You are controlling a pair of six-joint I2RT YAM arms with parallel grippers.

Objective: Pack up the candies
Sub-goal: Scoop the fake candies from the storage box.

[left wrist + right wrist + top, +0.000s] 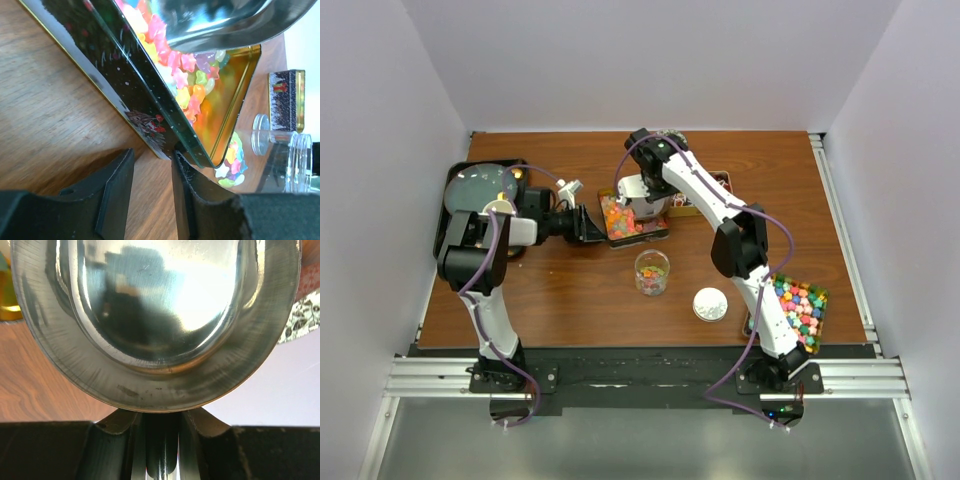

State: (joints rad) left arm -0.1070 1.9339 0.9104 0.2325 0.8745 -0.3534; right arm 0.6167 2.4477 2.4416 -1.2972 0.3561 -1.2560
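Candies [190, 95] fill an open tin [125, 85] midway along the far half of the surface [570, 290]. Right tool [161, 425] is closed on the handle of a metal scoop [160, 325], whose bowl is over the tin. Left tool [152, 170] is open, fingers apart, with the tin's corner at their tips; contact cannot be told. A clear jar [652, 272] holding a few candies stands nearer, with a white lid [710, 304] beside it. More candies lie in a tray [823, 300] at the near right corner.
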